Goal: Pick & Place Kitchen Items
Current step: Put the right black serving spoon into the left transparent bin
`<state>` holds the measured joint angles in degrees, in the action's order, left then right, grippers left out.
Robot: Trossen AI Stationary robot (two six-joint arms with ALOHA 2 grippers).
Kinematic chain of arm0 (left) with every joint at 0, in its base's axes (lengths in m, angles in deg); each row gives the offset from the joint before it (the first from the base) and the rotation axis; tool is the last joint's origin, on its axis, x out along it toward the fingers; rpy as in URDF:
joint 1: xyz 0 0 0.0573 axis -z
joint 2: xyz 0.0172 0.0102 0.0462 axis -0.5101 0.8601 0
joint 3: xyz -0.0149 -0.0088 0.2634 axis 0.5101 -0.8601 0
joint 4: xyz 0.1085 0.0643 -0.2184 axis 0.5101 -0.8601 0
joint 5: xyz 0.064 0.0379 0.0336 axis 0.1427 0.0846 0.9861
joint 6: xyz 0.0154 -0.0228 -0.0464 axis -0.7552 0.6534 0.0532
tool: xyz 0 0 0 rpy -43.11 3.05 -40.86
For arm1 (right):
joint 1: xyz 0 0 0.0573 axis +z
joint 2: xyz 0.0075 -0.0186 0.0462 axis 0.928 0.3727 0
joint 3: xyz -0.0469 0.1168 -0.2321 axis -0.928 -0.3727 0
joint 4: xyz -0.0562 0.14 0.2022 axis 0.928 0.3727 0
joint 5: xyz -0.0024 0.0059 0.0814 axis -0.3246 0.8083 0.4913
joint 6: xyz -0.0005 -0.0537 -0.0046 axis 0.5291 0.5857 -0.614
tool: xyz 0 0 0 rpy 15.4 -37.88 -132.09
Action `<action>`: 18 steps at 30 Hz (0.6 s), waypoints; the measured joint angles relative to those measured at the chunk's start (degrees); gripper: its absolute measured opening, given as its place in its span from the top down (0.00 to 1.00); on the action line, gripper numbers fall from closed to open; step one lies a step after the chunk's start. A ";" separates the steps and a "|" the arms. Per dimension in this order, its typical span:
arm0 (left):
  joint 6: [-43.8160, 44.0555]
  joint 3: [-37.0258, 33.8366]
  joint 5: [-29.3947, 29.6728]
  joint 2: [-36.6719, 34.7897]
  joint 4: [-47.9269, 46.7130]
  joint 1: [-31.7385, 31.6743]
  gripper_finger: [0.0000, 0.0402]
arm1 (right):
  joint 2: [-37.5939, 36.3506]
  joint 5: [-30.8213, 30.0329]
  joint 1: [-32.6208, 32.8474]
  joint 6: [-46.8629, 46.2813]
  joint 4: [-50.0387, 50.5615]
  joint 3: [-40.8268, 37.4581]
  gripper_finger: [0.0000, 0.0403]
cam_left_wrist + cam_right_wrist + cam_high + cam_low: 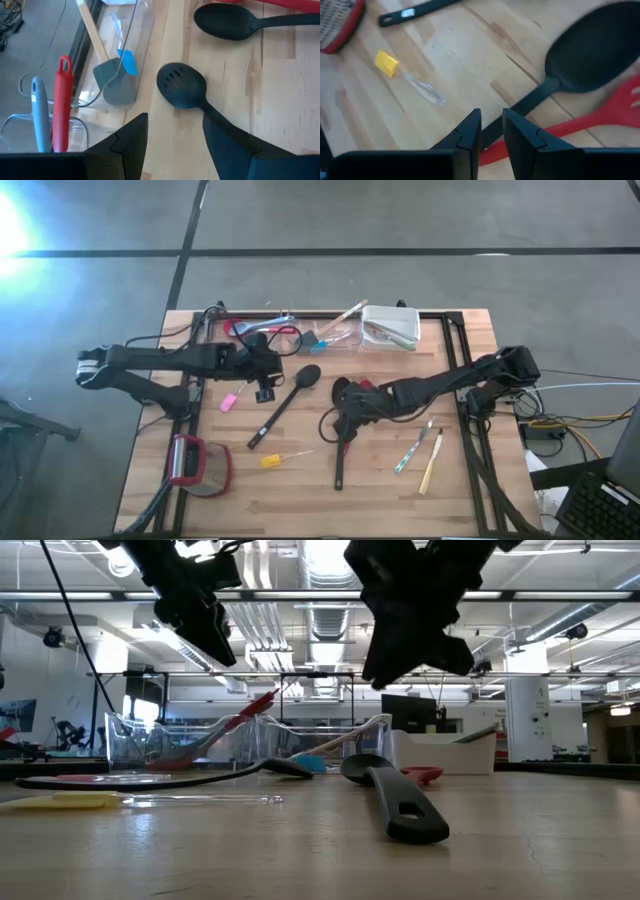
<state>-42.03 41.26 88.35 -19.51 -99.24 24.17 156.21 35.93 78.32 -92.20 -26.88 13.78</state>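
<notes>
Wooden table (300,490) on grey floor; left pincer (264,393) released, right pincer (345,442) nearly clenched, empty

The right gripper (345,423) hides the middle of a black plastic spoon (592,52) and most of a red slotted spatula (620,107) in the high view; in the right wrist view both are blurred and cut by the frame's edge. The small pieces inside the clear plastic tub (330,335) are too small to identify from above. In the low view, both arms are cropped at the top edge.
</notes>
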 joint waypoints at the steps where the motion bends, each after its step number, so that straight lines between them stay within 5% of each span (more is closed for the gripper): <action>1: 0.00 0.00 0.01 -0.19 0.00 0.00 0.51 | 0.48 0.10 -0.04 -0.79 -0.79 -0.64 0.80; 18: -1.09 0.00 0.03 -1.11 0.49 -0.02 0.51 | 13.99 7.61 -2.22 -4.51 -5.34 1.55 0.51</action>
<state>-43.11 41.26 88.38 -20.61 -98.75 24.15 170.21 43.54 76.10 -96.71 -32.22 15.34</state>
